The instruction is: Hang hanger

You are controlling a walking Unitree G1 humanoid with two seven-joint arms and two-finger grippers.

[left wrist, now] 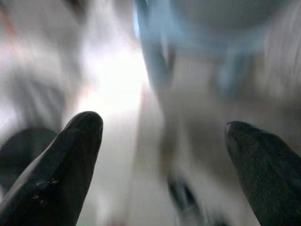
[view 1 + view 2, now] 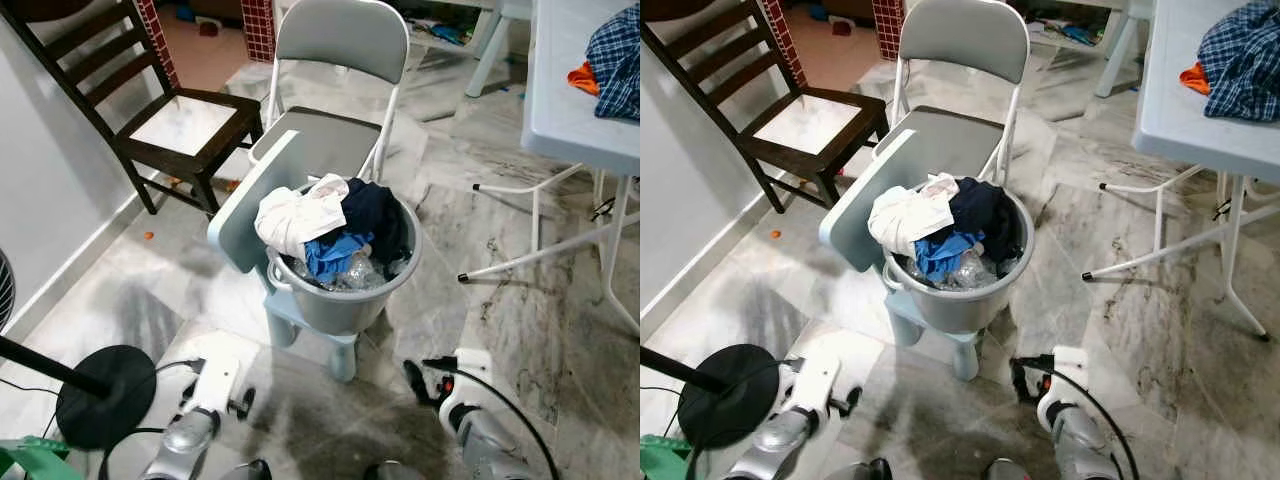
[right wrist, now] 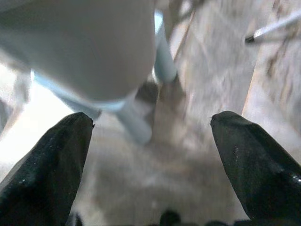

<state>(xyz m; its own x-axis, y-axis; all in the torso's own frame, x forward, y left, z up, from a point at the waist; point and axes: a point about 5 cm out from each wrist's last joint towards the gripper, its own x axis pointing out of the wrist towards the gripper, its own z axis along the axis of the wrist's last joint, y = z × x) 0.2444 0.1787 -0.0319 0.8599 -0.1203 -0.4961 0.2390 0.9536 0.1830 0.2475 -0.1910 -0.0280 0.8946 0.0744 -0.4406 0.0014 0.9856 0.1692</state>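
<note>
Both hands low, spread apart | laundry bucket [image 2: 345,290] ahead between them

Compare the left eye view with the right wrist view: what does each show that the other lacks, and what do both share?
Left eye view alone: clothes heaped in the grey bucket, a grey folding chair, a dark wooden chair, a white table with a plaid cloth, a black fan base, and the left gripper.

Right wrist view alone: a close look along the right gripper, fingers wide apart with nothing between them.

Both share the bucket's outer side, the pale blue stool legs, the marble floor and a table leg tip.
</note>
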